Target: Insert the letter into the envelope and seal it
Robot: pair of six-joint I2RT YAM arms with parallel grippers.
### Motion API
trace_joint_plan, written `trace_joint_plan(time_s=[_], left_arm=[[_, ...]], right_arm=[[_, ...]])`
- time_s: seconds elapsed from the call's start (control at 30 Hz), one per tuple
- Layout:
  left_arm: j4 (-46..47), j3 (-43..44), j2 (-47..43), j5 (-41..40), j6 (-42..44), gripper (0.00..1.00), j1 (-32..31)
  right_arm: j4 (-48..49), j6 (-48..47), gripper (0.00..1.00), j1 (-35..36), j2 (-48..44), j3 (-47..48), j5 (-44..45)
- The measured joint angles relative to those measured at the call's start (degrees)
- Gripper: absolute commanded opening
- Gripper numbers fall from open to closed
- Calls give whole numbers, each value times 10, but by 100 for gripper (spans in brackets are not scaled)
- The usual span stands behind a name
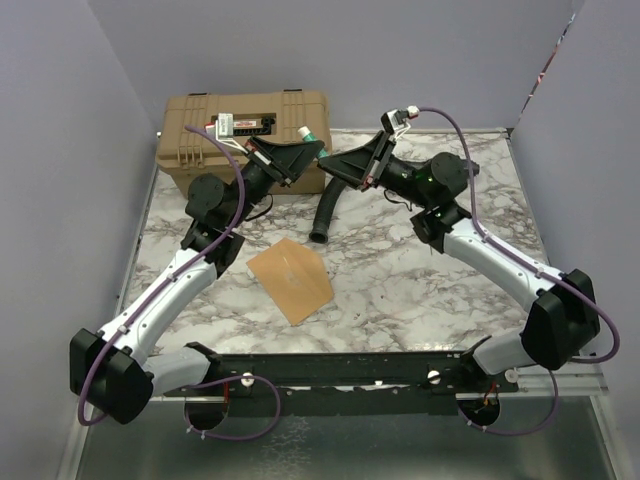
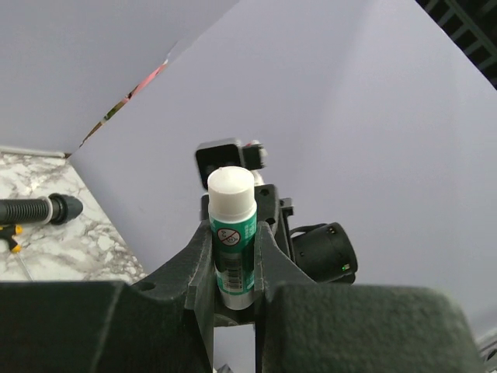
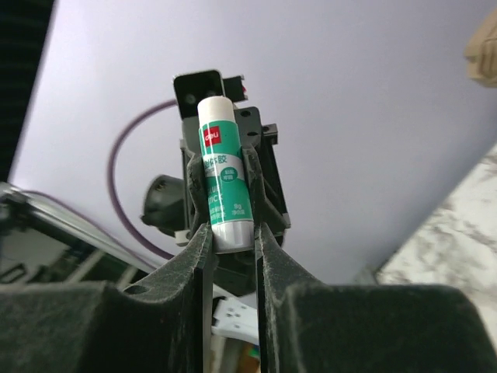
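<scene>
One marble table (image 1: 450,290) sat under everything, with the tan toolbox (image 1: 200,150) at upper left. The envelope (image 1: 290,280) lay flat on the marble just below frame centre, clear of both arms, and the black hose (image 1: 328,210) lay above it. Both my grippers met at upper centre, by the toolbox's right end. My left gripper (image 2: 233,241) was clamped narrow on the glue stick (image 3: 221,155) mid-body, white cap up. My right gripper (image 3: 232,237) was pinched on the stick's bottom end, fingers against both sides.
</scene>
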Motion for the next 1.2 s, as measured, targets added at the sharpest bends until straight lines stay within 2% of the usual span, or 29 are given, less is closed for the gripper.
trace_joint_plan(time_s=[0.17,0.3,0.33,0.37,0.4,0.43,0.47,0.53,0.67,0.8,0.9,1.07,1.2], left_arm=[[47,-17,0,-1,17,0,-2],[68,-24,4,-2,42,0,-3],[74,-24,5,-2,47,0,-3],[82,-24,6,-2,51,0,-4],[90,-24,6,-2,55,0,-5],[96,-24,6,-1,58,0,-5],[100,-24,7,-1,63,0,-5],[102,-24,8,-2,66,0,-4],[89,-24,16,-2,66,0,-2],[83,-21,21,-12,59,0,-2],[79,-14,20,-14,54,0,-2],[28,-7,22,-18,52,0,-3],[-6,-1,25,-21,44,0,-2]], right_arm=[[136,204,1,5,25,-51,28],[205,335,1,17,40,-84,71],[218,356,12,21,42,-89,81],[228,372,39,24,44,-90,89],[235,382,58,26,45,-90,92],[238,388,69,28,45,-90,94],[243,390,76,28,44,-90,99],[248,371,80,24,42,-89,103],[165,243,82,19,17,-62,98],[-42,23,81,30,-21,25,110],[-138,-146,78,47,-50,57,148],[-178,-411,71,58,-91,54,181],[-173,-586,70,61,-108,33,178]])
